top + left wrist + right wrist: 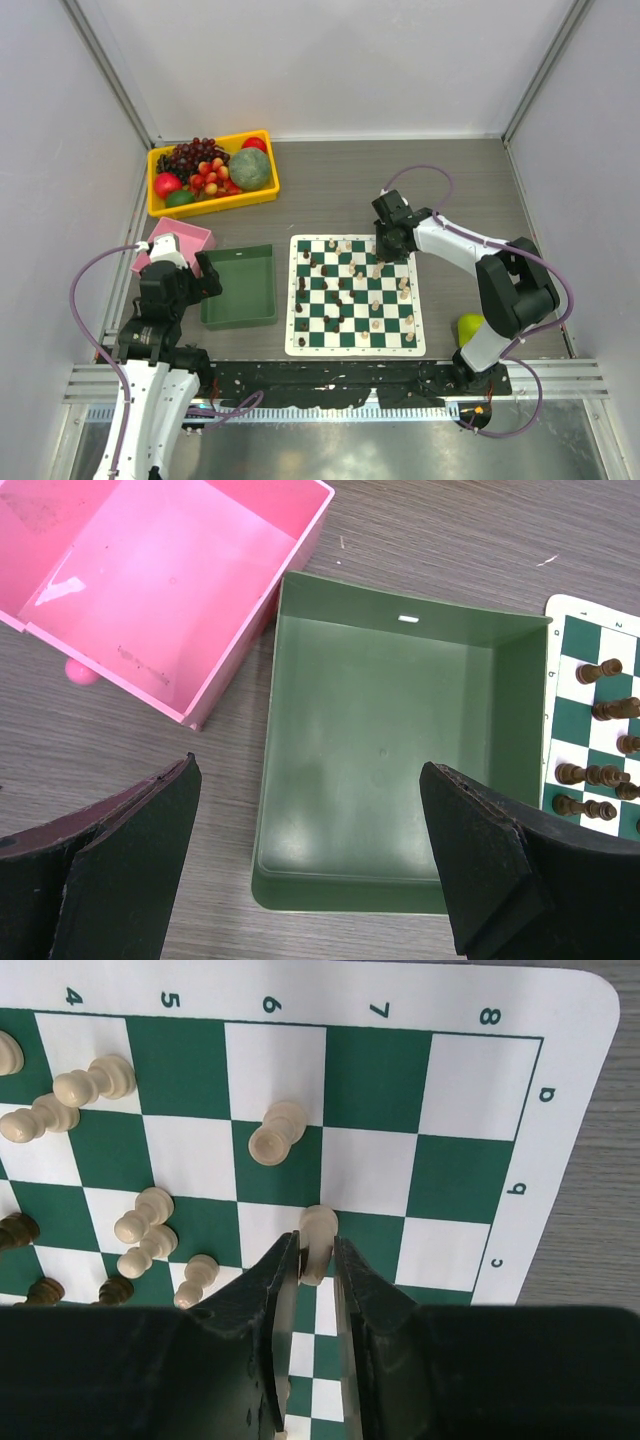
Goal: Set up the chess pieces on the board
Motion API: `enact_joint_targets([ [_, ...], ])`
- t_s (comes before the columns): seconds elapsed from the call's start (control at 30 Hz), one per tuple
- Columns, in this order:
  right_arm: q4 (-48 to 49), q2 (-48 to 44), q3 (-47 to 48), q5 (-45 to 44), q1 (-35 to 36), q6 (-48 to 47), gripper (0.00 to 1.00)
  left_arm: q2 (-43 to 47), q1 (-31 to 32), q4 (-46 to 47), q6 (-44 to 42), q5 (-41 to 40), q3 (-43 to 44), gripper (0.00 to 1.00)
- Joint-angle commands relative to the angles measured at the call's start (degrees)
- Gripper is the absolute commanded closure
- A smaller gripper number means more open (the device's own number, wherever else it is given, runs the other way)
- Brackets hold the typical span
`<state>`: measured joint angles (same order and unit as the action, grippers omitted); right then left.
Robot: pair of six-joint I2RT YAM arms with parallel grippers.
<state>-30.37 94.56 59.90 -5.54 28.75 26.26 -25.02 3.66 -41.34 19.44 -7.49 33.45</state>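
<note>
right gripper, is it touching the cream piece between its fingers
Touching. The right wrist view shows the right gripper with its jaws closed against both sides of the cream piece, with no gap on either side.

Grey wood-grain table (pixel 480 180) lay under me, pale plain walls (pixel 330 60) closed it in from nine round to three o'clock, slanted metal posts (pixel 110 70) rose at eleven and one, ribbed aluminium rail (pixel 580 380) ran along six, light fell soft and even.

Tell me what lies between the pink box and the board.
The green tray lies between pink box and board; the top view shows it.
</note>
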Motion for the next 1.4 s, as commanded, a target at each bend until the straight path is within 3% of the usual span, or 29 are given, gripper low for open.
enact_joint_targets([
  [0.0, 1.37, 0.62, 2.42, -1.49, 0.16, 0.28, 0.74, -0.03, -0.14, 2.49, 0.6, 0.19, 0.65, 0.01],
  [0.07, 1.28, 0.62, 2.42, -1.58, 0.16, 0.19, 0.82, -0.12, -0.06, 2.41, 0.69, 0.28, 0.74, 0.01],
  [0.17, 0.66, -0.25, 2.68, -2.72, 0.16, -0.07, 0.86, -0.12, -0.15, 2.49, 0.69, 0.28, 0.74, 0.01],
  [0.53, -1.8, -6.23, 2.33, -10.19, -2.47, -2.79, 0.86, -0.03, -0.15, 2.49, 0.6, 0.37, 0.56, 0.01],
  [1.37, 4.52, -2.02, -3.65, -8.96, -5.37, -3.23, 0.84, -0.3, -0.15, 2.76, 0.69, 0.28, 0.74, 0.01],
])
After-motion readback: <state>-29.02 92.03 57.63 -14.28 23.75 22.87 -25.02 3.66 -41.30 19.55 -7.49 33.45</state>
